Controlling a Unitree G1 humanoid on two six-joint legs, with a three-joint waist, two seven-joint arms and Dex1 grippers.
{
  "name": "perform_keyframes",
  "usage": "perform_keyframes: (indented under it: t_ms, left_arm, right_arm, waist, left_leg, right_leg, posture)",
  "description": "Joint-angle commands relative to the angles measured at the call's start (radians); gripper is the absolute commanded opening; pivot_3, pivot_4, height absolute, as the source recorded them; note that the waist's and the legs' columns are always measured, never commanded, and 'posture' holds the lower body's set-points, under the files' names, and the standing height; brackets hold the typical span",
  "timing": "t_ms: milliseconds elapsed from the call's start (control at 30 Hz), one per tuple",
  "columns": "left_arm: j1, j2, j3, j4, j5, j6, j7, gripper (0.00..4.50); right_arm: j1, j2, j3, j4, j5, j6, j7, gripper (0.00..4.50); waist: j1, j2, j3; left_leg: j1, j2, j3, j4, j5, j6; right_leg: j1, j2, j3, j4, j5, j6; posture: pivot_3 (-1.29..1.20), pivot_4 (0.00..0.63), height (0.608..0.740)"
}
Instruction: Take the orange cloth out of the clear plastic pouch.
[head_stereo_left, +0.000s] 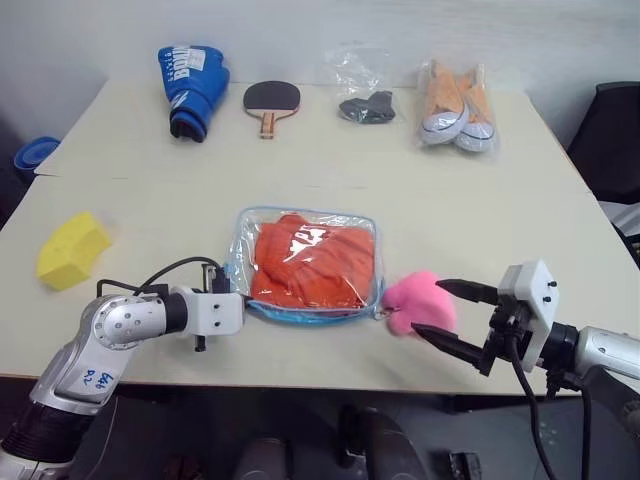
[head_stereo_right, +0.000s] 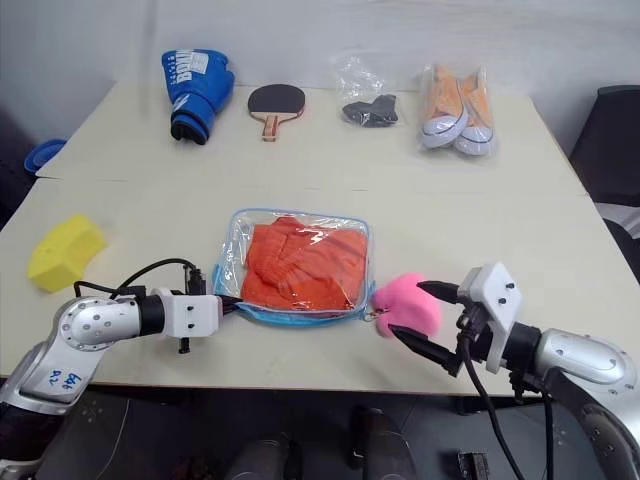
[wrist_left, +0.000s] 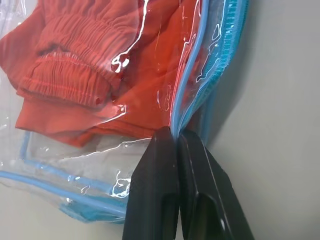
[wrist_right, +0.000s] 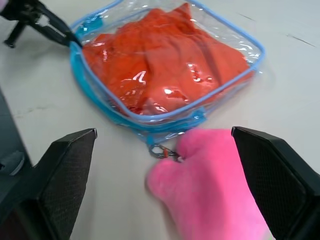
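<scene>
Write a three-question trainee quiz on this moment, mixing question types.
1. True or false: the orange cloth lies inside the clear pouch.
2. What does the left gripper pinch? A) the pouch's blue-trimmed edge B) the yellow sponge C) the paddle
3. Which soft thing sits between the open fingers of the right gripper?

Key: 1 true. 2 A. 3 the pink charm, clipped to the pouch.
</scene>
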Motion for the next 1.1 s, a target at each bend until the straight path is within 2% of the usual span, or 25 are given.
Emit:
perform_keyframes:
  t_ms: [33,133,167,267,367,500,533,633,733,833,967,1100]
  left_arm:
    - [-0.046,0.021,0.002,0.039,-0.026,-0.026,-0.036,1.21]
    - [-0.095,-0.002,0.029,0.08,-0.105,0.047,-0.065,2.14]
    - [-0.107,-0.013,0.049,0.067,-0.18,0.107,-0.094,2.41]
    - [-0.111,0.003,0.109,-0.001,-0.402,0.315,-0.2,2.41]
    - [-0.119,0.049,0.161,-0.035,-0.544,0.499,-0.258,2.41]
    - [-0.135,0.171,0.255,-0.055,-0.763,0.711,-0.396,2.41]
    - [-0.145,0.183,0.273,-0.055,-0.786,0.715,-0.41,2.41]
    - [-0.194,0.168,0.252,-0.026,-0.703,0.638,-0.332,2.41]
    - [-0.212,0.171,0.253,-0.02,-0.751,0.682,-0.35,2.41]
    - [-0.259,0.165,0.265,-0.012,-0.807,0.742,-0.338,2.45]
    - [-0.332,0.165,0.246,-0.059,-0.885,0.818,-0.347,2.45]
    - [-0.341,0.164,0.213,-0.097,-0.88,0.806,-0.355,2.45]
  right_arm:
    - [0.013,-0.01,-0.021,0.008,-0.048,-0.039,0.005,4.5]
    - [0.015,0.011,-0.009,0.04,-0.098,-0.039,-0.042,4.5]
    - [0.01,0.028,-0.009,0.045,-0.094,-0.025,-0.068,4.5]
    - [0.012,0.062,-0.005,0.059,-0.098,-0.003,-0.112,4.5]
    - [0.025,0.088,0.006,0.083,-0.114,0.016,-0.146,4.5]
    - [0.012,0.141,0.029,0.103,-0.093,0.061,-0.185,4.5]
    - [0.01,0.143,0.042,0.11,-0.106,0.06,-0.183,4.5]
    - [0.004,0.143,0.059,0.129,-0.125,0.053,-0.174,4.5]
    - [-0.004,0.152,0.052,0.14,-0.113,0.055,-0.172,4.5]
    - [-0.003,0.154,0.046,0.141,-0.106,0.048,-0.157,3.9]
    - [0.018,0.136,0.051,0.117,-0.123,0.014,-0.114,2.54]
    - [0.028,0.132,0.022,0.097,-0.125,-0.022,-0.093,1.2]
  waist:
    - [0.002,0.0,0.0]
    - [0.002,0.001,0.0]
    - [0.002,0.001,0.0]
    - [-0.003,0.001,0.0]
    - [-0.007,0.001,0.001]
    - [-0.008,0.002,0.001]
    - [-0.008,0.003,0.002]
    - [-0.004,0.005,0.003]
    - [-0.001,0.006,0.003]
    - [-0.002,0.006,0.003]
    - [-0.001,0.006,0.003]
    - [-0.004,0.006,0.003]
  left_leg:
    - [0.0,0.0,0.0,0.0,-0.001,0.001]
    - [-0.001,0.0,-0.001,0.0,-0.001,0.002]
    - [-0.001,0.0,0.0,0.0,-0.001,0.002]
    - [-0.001,0.0,0.0,0.0,0.0,0.0]
    - [-0.002,0.001,0.0,0.0,0.001,-0.002]
    - [-0.002,0.0,0.0,0.0,0.001,-0.003]
    - [-0.002,0.0,0.0,0.0,0.001,-0.003]
    - [-0.001,-0.001,0.0,0.0,0.002,-0.004]
    - [-0.001,-0.001,-0.001,0.0,0.002,-0.004]
    - [-0.002,-0.001,-0.001,0.0,0.002,-0.004]
    - [-0.002,-0.001,-0.001,0.0,0.003,-0.004]
    - [-0.002,-0.001,0.0,0.0,0.002,-0.005]
  right_leg:
    - [0.0,0.0,0.0,0.0,0.0,0.0]
    - [0.0,0.0,-0.001,0.0,0.0,0.0]
    - [0.0,0.0,-0.001,0.0,0.0,0.0]
    - [-0.001,0.0,-0.001,-0.001,0.0,0.0]
    - [-0.001,0.001,-0.001,-0.002,0.0,0.0]
    - [-0.001,0.002,-0.001,-0.002,0.0,0.0]
    - [-0.001,0.002,-0.001,-0.002,0.0,0.0]
    - [-0.001,0.002,0.0,-0.001,0.0,0.0]
    - [-0.001,0.002,0.001,0.0,0.0,0.0]
    - [-0.002,0.002,0.001,0.0,0.0,0.0]
    - [-0.002,0.002,0.001,-0.001,0.0,0.0]
    - [-0.002,0.002,0.001,-0.001,0.0,0.001]
  posture:
    - [0.0,0.15,0.74]
    - [0.0,0.15,0.74]
    - [0.0,0.15,0.74]
    - [0.0,0.15,0.74]
    - [0.0,0.15,0.74]
    - [0.0,0.15,0.74]
    - [0.0,0.15,0.74]
    - [0.0,0.15,0.74]
    - [0.0,0.15,0.74]
    - [0.0,0.15,0.74]
    - [0.0,0.15,0.74]
    - [0.0,0.15,0.74]
